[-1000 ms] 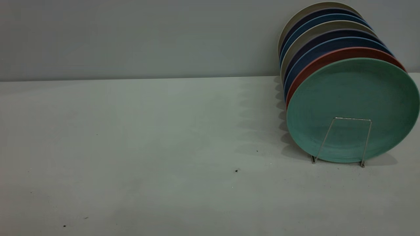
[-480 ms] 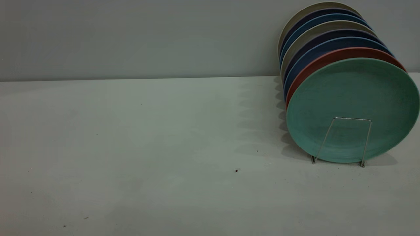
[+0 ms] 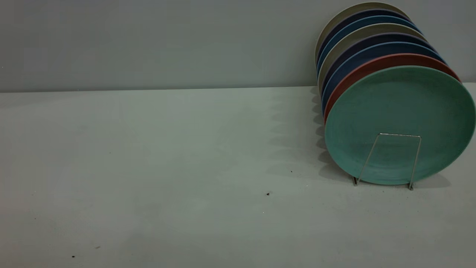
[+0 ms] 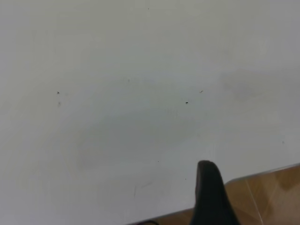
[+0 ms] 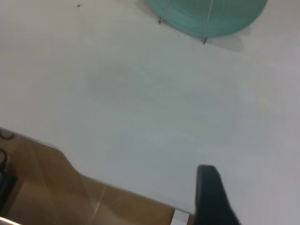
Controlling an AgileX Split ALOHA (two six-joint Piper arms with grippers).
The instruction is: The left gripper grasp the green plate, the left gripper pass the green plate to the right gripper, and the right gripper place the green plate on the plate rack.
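The green plate (image 3: 399, 111) stands upright at the front of a row of plates at the right of the table. It leans behind the front loop of the plate rack (image 3: 400, 135). Its lower edge (image 5: 206, 14) and a rack wire (image 5: 205, 35) show in the right wrist view. Neither gripper shows in the exterior view. My left gripper (image 4: 208, 197) appears only as one black tip over the table's near edge. My right gripper (image 5: 211, 197) appears the same way, over the table's edge and well short of the rack.
Behind the green plate stand a salmon-pink plate (image 3: 375, 65), dark blue plates (image 3: 368, 50) and grey ones. The white table (image 3: 186, 156) stretches left of the rack with small dark specks. Wooden floor (image 5: 56, 187) shows past the table's edge.
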